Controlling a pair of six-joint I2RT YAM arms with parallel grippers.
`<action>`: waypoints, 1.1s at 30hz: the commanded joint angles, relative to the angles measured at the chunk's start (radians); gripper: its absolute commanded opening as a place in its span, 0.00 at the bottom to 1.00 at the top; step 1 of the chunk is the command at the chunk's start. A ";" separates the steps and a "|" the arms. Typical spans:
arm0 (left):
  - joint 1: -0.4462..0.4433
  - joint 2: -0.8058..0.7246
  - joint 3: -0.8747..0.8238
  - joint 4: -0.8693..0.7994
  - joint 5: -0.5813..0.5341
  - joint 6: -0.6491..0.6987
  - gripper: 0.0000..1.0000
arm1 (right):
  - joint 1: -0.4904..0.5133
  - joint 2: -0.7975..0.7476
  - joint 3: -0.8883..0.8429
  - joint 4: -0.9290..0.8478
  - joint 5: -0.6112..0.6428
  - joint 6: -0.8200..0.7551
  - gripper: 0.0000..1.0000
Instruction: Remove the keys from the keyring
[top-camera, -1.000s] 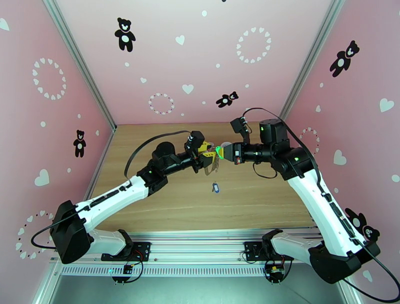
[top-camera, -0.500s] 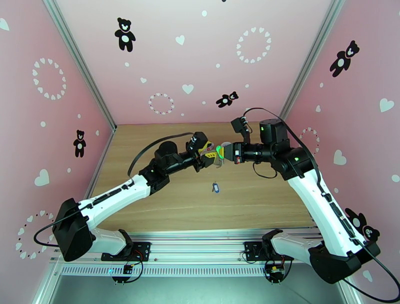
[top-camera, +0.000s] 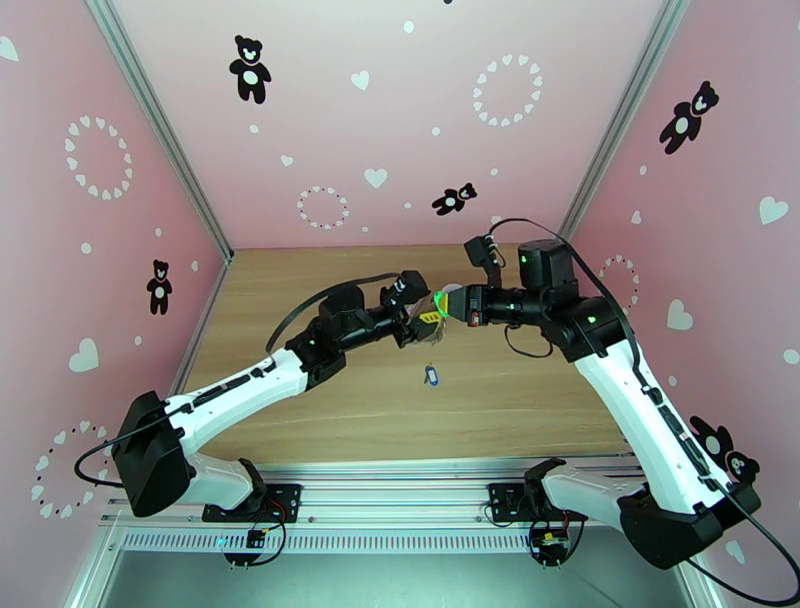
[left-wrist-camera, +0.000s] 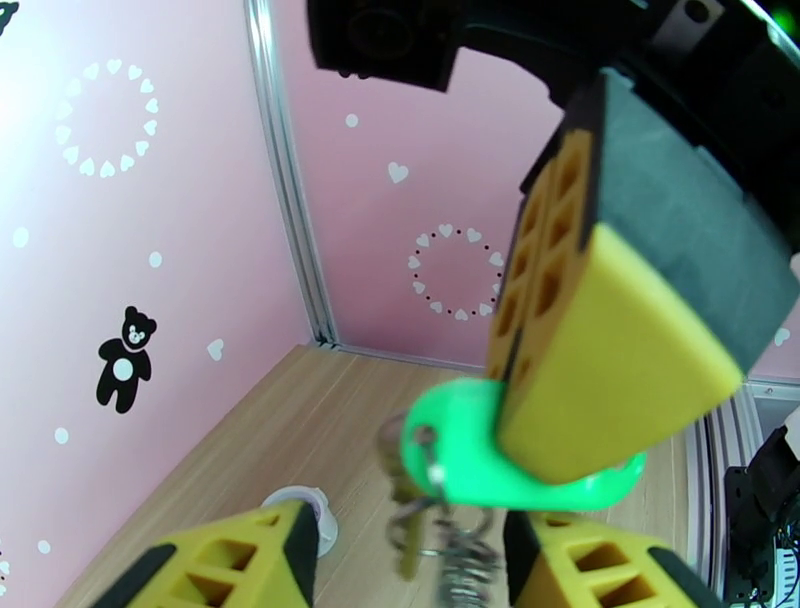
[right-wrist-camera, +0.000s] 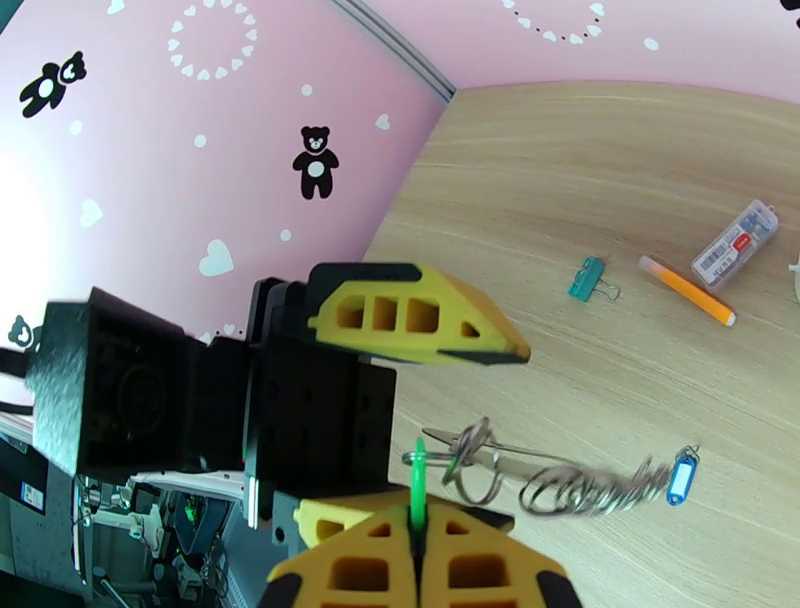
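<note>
My right gripper (top-camera: 447, 303) is shut on the bright green key (right-wrist-camera: 418, 487), held in the air over the middle of the table; its big yellow finger (left-wrist-camera: 600, 400) clamps the green head (left-wrist-camera: 450, 462). The grey keyring (right-wrist-camera: 560, 488) dangles from that key, blurred. My left gripper (top-camera: 424, 320) stands open right against it, its fingers (left-wrist-camera: 240, 555) on either side of the hanging keyring (left-wrist-camera: 440, 545) without closing on it. The blue key (top-camera: 431, 375) lies loose on the table below the grippers.
On the wooden table (right-wrist-camera: 620, 150) lie a teal binder clip (right-wrist-camera: 590, 280), an orange pen (right-wrist-camera: 688, 290) and a small clear box (right-wrist-camera: 735, 243). A small white cap (left-wrist-camera: 300, 500) sits on the wood. Pink walls close in the back and both sides.
My left arm has pushed a little right toward the right gripper, and its jaws have spread wider. The right gripper stays put with the green key.
</note>
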 joint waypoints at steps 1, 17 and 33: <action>-0.012 0.012 0.013 0.029 -0.019 -0.004 0.56 | 0.000 -0.028 -0.013 0.052 0.022 0.031 0.00; -0.012 0.019 0.000 0.030 -0.257 0.020 0.45 | 0.000 -0.033 -0.002 0.008 0.055 0.035 0.00; -0.013 0.059 0.027 0.052 0.027 0.054 0.51 | 0.019 -0.009 -0.012 0.122 -0.001 0.171 0.00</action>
